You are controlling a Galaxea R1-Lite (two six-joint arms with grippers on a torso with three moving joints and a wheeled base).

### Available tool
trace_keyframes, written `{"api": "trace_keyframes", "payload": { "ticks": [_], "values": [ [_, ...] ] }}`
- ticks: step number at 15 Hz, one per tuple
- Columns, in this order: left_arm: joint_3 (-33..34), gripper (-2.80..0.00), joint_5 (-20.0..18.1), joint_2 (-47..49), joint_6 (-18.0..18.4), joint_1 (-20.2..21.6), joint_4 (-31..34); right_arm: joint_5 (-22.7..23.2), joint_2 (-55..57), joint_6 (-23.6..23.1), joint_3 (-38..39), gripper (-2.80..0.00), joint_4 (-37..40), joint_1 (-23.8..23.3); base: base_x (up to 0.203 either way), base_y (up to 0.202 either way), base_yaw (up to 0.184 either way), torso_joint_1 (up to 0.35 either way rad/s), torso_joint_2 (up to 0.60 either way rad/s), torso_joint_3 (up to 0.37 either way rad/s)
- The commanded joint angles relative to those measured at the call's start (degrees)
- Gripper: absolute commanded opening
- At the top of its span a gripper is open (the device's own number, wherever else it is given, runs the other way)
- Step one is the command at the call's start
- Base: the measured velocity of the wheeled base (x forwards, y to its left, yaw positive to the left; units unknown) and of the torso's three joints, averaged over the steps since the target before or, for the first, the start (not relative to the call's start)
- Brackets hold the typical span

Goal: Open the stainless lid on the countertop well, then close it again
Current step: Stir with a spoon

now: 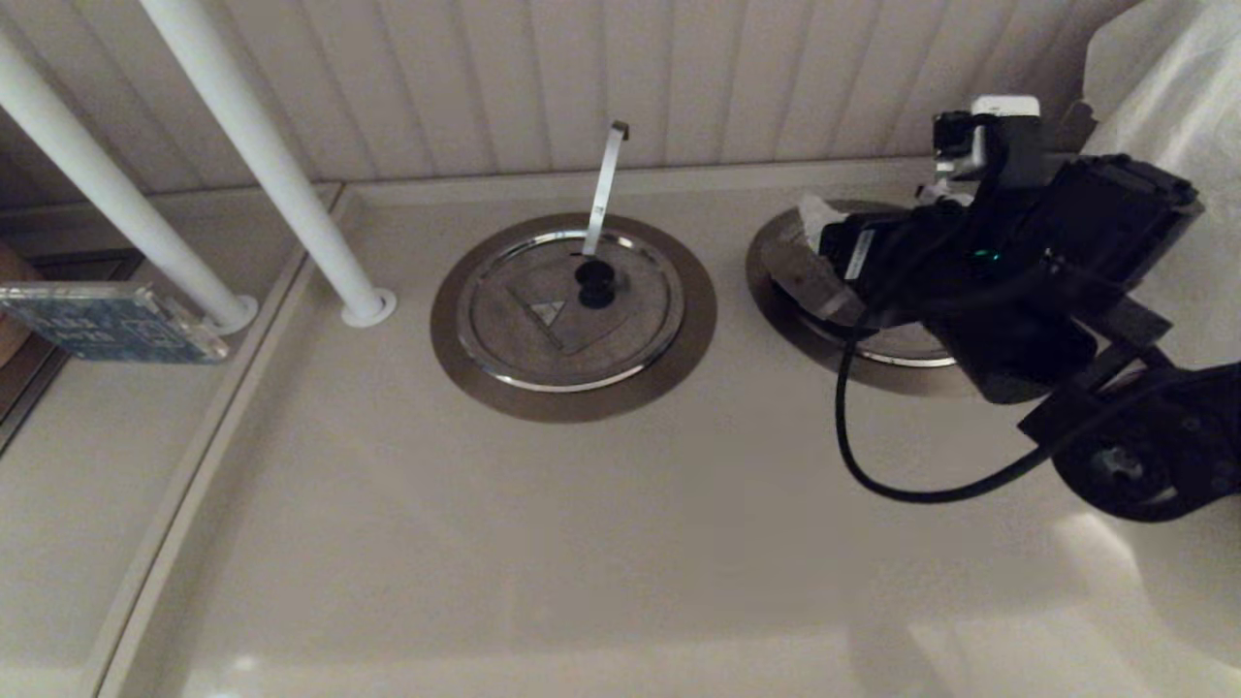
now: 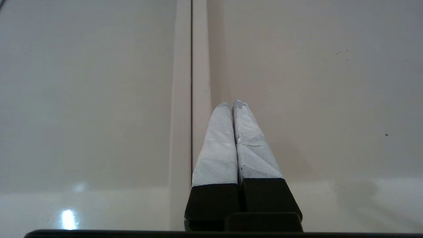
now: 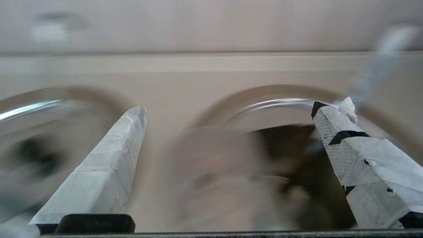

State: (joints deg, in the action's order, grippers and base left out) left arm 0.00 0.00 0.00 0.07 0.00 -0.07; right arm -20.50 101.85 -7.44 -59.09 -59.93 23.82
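The stainless lid (image 1: 892, 351) lies on the right countertop well, whose bronze-grey ring (image 1: 761, 260) shows beside my right arm. Most of this lid is hidden under the arm. A grey wedge part (image 1: 800, 279) of it looks tilted up at the ring's left side. My right gripper (image 1: 842, 240) hangs low over that lid. In the right wrist view the gripper (image 3: 236, 110) is open, fingers wide apart, with a blurred grey plate (image 3: 214, 165) and a dark opening (image 3: 297, 148) between them. My left gripper (image 2: 231, 102) is shut on nothing over bare counter, out of the head view.
The twin lid (image 1: 528, 334) with black knob (image 1: 594, 281) and upright ladle handle (image 1: 603, 184) sits at centre in its ring (image 1: 456, 339). Two white poles (image 1: 262, 165) stand at the back left. A blue box (image 1: 107, 320) lies far left. A black cable (image 1: 873, 475) loops below my right arm.
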Motion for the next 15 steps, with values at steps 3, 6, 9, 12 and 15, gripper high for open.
{"api": "trace_keyframes", "payload": {
  "ticks": [3, 6, 9, 12, 15],
  "values": [
    [0.0, -2.8, 0.0, -0.02, -0.01, 0.0, -0.01, 0.12, 6.73, 2.21, -14.31, 0.0, 12.75, -11.17, 0.0, 0.0, 0.0, 0.0, 0.0, 0.0],
    [0.0, -2.8, 0.0, -0.05, -0.01, 0.0, -0.01, 0.19, 12.53, 4.39, -22.44, 0.0, 21.15, -15.85, 0.0, 0.0, 0.0, 0.0, 0.0, 0.0],
    [0.0, -2.8, 0.0, -0.01, -0.01, 0.0, 0.06, 0.32, 19.92, 5.24, -33.57, 0.0, 26.81, -19.15, 0.0, 0.0, 0.0, 0.0, 0.0, 0.0],
    [0.0, -2.8, 0.0, -0.07, -0.05, 0.0, -0.01, 4.59, 26.66, 9.61, -42.37, 0.0, 31.37, -21.11, 0.0, 0.0, 0.0, 0.0, 0.0, 0.0],
    [0.0, -2.8, 0.0, -0.09, -0.04, 0.0, -0.01, 6.14, 31.5, 10.13, -49.21, 0.0, 31.93, -21.43, 0.0, 0.0, 0.0, 0.0, 0.0, 0.0]
  ]
}}
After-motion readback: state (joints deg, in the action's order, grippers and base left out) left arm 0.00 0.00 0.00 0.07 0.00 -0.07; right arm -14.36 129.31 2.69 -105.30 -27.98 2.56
